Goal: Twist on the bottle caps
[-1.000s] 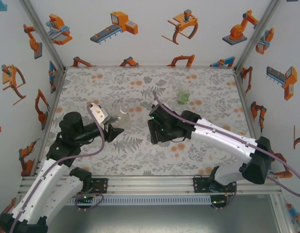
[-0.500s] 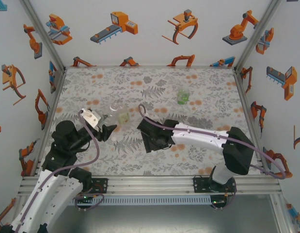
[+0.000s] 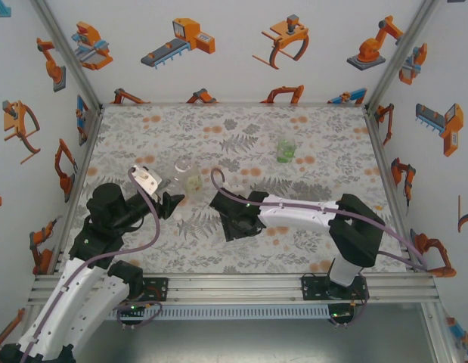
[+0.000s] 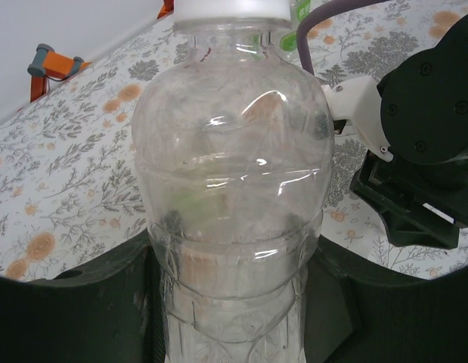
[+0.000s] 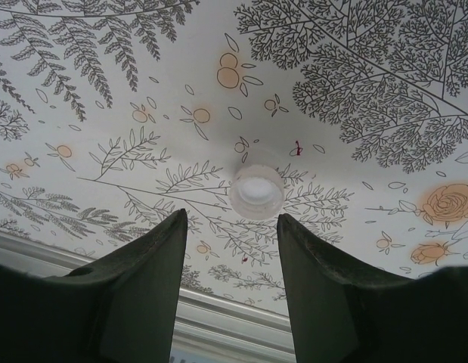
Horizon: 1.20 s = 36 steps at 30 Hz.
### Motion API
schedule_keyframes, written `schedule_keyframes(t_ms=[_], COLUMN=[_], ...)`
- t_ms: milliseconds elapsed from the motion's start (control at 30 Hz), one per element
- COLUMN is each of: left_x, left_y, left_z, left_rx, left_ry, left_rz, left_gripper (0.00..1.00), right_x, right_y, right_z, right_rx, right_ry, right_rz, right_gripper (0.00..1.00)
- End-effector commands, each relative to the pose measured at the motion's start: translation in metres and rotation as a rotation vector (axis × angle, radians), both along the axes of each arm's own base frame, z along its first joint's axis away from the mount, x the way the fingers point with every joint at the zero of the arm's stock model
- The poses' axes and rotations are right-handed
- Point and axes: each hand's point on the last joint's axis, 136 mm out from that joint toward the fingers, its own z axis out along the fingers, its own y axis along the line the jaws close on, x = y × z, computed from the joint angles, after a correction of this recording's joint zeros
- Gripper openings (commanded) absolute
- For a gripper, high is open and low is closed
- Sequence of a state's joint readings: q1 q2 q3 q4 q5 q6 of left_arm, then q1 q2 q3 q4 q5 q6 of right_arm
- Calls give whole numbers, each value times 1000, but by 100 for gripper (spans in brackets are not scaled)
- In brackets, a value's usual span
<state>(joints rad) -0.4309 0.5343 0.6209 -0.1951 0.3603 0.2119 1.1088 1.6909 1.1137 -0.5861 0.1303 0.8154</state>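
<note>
My left gripper [image 3: 178,201] is shut on the lower body of a transparent, faintly yellowish bottle [image 4: 232,174] [image 3: 193,181]. That bottle stands upright with a white cap [image 4: 230,8] on its neck. A green-tinted bottle [image 3: 286,149] is at the far right of centre. My right gripper [image 5: 232,221] [image 3: 232,221] hangs open low over the table. A loose whitish cap [image 5: 256,191] lies on the cloth just beyond its fingertips, in line with the gap.
The table [image 3: 317,227] wears a grey fern cloth with orange flower prints. The right arm's black wrist [image 4: 426,98] sits close to the right of the held bottle. The near metal rail [image 5: 234,325] runs just behind the right fingers.
The right gripper has swung left and toward the near edge, coming down over the loose cap. The left gripper holds the bottle in nearly the same place.
</note>
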Motion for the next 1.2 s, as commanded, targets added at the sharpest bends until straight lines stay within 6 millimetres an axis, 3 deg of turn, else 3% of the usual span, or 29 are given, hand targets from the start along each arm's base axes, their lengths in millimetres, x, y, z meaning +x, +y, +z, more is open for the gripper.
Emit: schedule_keyframes(t_ms=[0, 1167], left_x=[-1, 0], left_y=[-2, -3], left_z=[9, 7], left_rx=[-12, -10], left_ry=[-31, -19], left_rz=[-18, -25], left_gripper=[3, 3], right_x=[1, 2], right_y=[-4, -3], right_z=[-7, -20], right_rx=[-31, -63], right_ry=[-12, 2], right_rz=[-13, -12], right_gripper=[49, 45])
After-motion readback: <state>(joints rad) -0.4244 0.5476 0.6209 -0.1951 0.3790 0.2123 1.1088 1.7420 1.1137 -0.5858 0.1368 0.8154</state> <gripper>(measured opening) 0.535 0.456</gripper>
